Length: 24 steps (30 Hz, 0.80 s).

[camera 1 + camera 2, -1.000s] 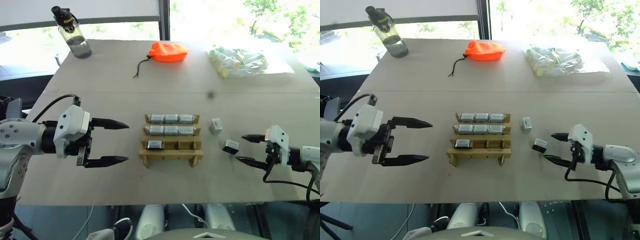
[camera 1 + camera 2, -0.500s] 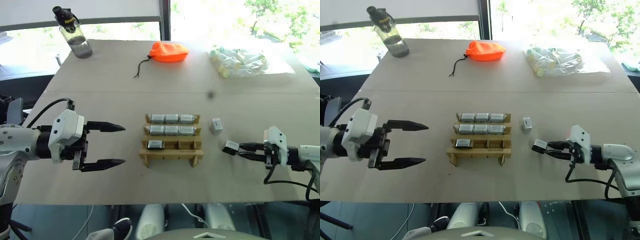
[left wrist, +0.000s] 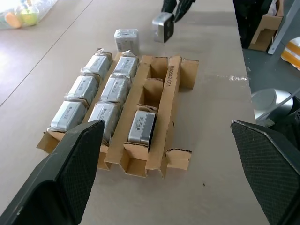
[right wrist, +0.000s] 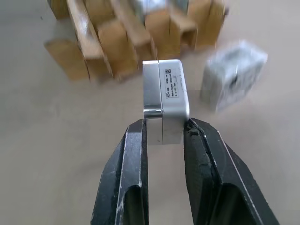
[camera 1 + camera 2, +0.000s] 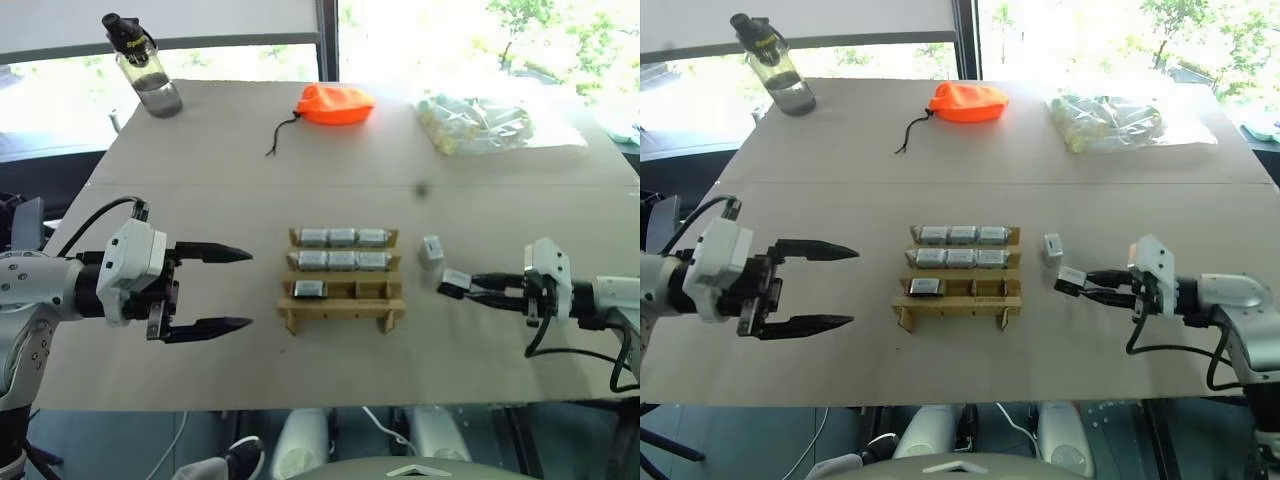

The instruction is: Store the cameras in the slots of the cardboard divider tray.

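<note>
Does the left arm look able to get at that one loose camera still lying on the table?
Probably not easily. The loose camera lies on the far side of the cardboard divider tray from the left gripper, whose jaws stand open, and the right gripper, holding another camera, sits much nearer.

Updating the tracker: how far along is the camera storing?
Done: seven cameras sit in the cardboard divider tray, filling the two back rows plus one third-row slot. In hand: the right gripper is shut on a camera. Left: that one, the loose camera beside the tray, and the remaining empty slots. The left gripper is open.
</note>
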Each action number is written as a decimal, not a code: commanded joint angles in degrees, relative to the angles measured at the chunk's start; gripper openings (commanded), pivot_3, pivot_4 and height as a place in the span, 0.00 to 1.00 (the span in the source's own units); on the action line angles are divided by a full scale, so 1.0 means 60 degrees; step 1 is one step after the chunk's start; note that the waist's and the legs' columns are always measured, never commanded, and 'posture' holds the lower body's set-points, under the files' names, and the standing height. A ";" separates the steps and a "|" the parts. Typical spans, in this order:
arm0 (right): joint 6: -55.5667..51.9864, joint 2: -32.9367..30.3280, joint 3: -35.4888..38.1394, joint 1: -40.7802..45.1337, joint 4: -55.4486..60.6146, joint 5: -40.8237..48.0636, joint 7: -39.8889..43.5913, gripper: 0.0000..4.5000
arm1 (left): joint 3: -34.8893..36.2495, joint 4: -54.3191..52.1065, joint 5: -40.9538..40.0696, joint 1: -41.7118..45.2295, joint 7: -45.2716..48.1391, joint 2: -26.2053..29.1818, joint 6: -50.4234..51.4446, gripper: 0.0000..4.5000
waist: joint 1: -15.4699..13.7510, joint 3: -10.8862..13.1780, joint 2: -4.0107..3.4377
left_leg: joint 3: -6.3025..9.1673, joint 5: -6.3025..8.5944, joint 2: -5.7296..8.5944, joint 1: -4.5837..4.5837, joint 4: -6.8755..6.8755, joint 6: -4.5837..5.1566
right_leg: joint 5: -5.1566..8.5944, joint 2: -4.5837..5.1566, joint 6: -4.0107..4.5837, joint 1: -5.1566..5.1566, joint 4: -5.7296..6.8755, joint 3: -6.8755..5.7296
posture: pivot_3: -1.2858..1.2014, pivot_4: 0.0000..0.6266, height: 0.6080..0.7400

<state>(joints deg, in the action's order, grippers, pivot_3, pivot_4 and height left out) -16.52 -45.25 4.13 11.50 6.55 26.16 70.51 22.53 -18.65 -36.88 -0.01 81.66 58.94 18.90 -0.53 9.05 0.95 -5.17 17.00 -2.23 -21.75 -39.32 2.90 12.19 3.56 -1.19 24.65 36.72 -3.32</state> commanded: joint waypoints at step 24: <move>0.0745 0.2707 -0.3617 0.3439 -0.0406 -0.1530 -0.0004 0.11 | 0.0639 -0.0045 0.0098 -0.0677 -0.0276 -0.0215 -0.0464 1.00 | -0.0014 0.0001 -0.0002 | 0.0012 0.0000 0.0001 -0.0026 0.0000 -0.0001 | 0.0000 0.0005 0.0002 0.0014 -0.0004 -0.0021 | 0.52 0.24 1.00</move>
<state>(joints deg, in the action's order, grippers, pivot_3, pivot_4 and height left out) -13.54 -29.57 -17.70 31.04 3.44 17.03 70.49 24.31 -17.98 -36.11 -4.08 80.19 57.72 17.07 -0.61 9.06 0.94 -5.09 17.00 -2.22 -21.90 -39.32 2.89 12.19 3.59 -1.17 24.73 36.70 -3.45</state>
